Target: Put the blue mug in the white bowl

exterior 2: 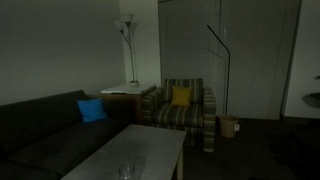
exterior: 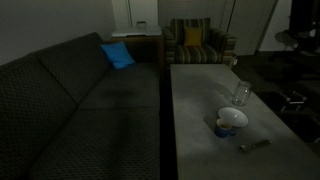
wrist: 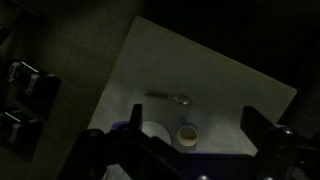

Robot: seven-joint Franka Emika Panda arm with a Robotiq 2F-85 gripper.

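The blue mug (wrist: pixel 187 135), pale inside, stands upright on the grey table in the wrist view, right beside the white bowl (wrist: pixel 155 132). In an exterior view the blue mug (exterior: pixel 222 128) sits against the near side of the white bowl (exterior: pixel 234 118). My gripper (wrist: pixel 196 124) hangs high above the table, open, with nothing between its dark fingers (wrist: pixel 255 126). The mug shows in the gap between them, far below. The gripper does not show in either exterior view.
A spoon (wrist: pixel 170 97) lies on the table (exterior: pixel 200 100) near the mug, and a clear glass (exterior: pixel 242 94) stands behind the bowl. A dark sofa (exterior: pixel 70 100) with a blue cushion (exterior: pixel 117 55) flanks the table. A striped armchair (exterior 2: pixel 185 105) stands beyond.
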